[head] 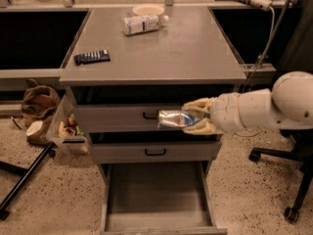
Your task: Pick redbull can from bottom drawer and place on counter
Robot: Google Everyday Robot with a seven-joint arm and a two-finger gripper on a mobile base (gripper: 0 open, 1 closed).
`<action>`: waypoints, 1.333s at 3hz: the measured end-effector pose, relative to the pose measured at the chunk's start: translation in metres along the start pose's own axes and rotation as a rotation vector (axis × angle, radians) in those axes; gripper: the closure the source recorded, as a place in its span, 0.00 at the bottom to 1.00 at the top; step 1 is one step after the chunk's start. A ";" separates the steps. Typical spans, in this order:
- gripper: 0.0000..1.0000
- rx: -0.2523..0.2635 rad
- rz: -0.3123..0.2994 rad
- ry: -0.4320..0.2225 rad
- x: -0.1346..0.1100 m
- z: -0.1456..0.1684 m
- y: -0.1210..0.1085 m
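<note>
The redbull can (pixel 172 119), shiny silver and blue, lies sideways in my gripper (pixel 194 117), which is shut on it. The gripper holds the can in the air in front of the top drawer's face, below the counter's front edge. The white arm reaches in from the right. The bottom drawer (pixel 156 195) is pulled open below, and its grey floor is bare. The counter (pixel 186 48) is the flat grey cabinet top above.
A white labelled plastic bottle (pixel 143 23) lies at the back of the counter near a pale bowl (pixel 148 9). A dark blue snack bar lies at the counter's left. A bin (pixel 68 126) stands at the cabinet's left. Chair wheels (pixel 291 212) stand right.
</note>
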State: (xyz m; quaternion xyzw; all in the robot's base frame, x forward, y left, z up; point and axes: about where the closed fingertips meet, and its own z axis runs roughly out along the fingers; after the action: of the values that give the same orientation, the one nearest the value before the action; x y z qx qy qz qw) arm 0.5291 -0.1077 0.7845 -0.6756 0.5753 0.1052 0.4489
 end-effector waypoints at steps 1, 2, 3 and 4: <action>1.00 0.031 -0.156 0.000 -0.070 -0.021 -0.049; 1.00 0.058 -0.289 -0.029 -0.136 0.004 -0.102; 1.00 0.045 -0.321 -0.057 -0.157 0.019 -0.106; 1.00 0.046 -0.317 -0.054 -0.155 0.017 -0.105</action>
State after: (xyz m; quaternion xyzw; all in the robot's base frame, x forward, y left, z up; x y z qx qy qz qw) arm 0.5785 0.0035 0.9277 -0.7444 0.4514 0.0381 0.4905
